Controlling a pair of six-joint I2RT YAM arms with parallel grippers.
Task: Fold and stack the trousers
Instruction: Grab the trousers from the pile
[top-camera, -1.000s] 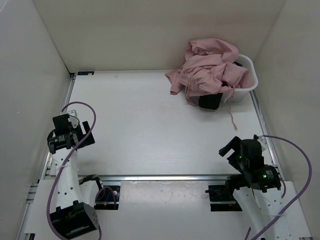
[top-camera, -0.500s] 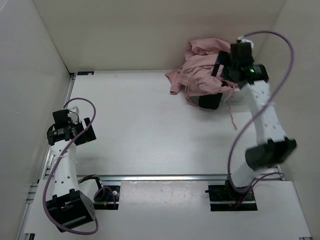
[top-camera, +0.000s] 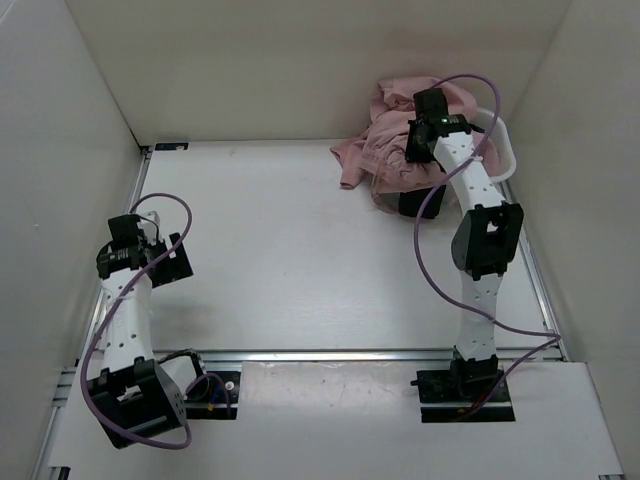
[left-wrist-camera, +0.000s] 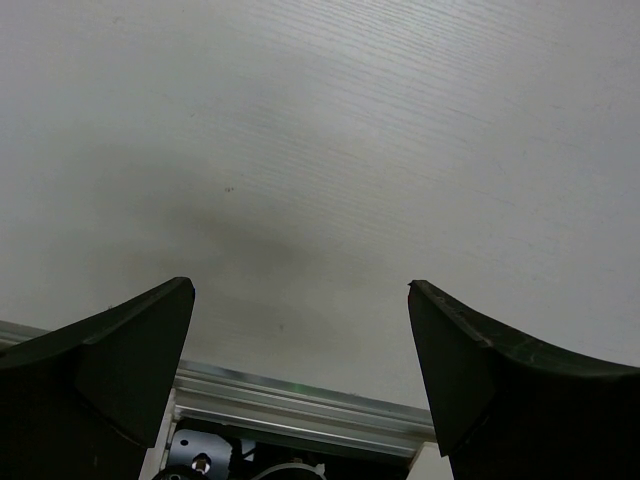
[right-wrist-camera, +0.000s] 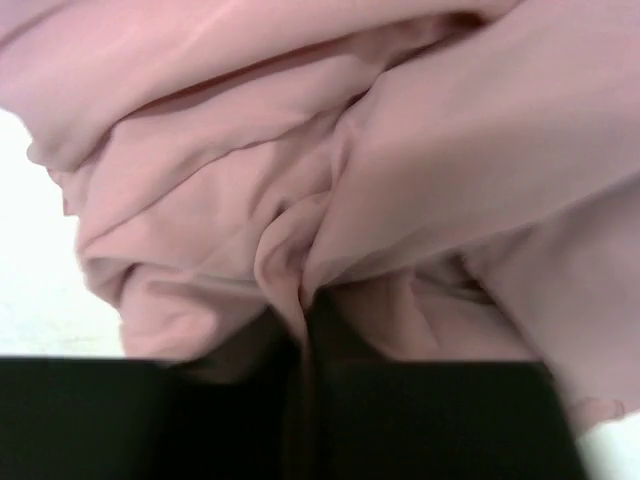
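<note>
I am right at the start of this job: the trousers (top-camera: 385, 150) sit as a crumpled pink heap in and over the white basket (top-camera: 506, 160) at the far right corner of the desk (top-camera: 300, 240). One lobe spills over the basket's left rim onto the desk, and something dark (top-camera: 420, 204) peeks out from under the heap. Nothing is spread out, no fold is made, and I see no stack anywhere. My right arm reaches out full length to that corner, and the right end effector (top-camera: 418, 148) is down in the heap. In its wrist view pink cloth fills nearly everything, and the two dark fingers (right-wrist-camera: 180, 420) look pressed together with a raised ridge of fabric running down into the seam between them. I read that as a pinch on the trousers, though the view is too close and too soft to tell how much cloth is caught. The left end effector (left-wrist-camera: 300, 300) hangs low over the near left of the desk, well apart from the garment, fingers spread wide and holding nothing. By my judgement, everything is left to do: lift the trousers free of the basket without dragging out the dark piece, lay them flat on the desk, lay one leg over the other, fold them down, and place the bundle.
</note>
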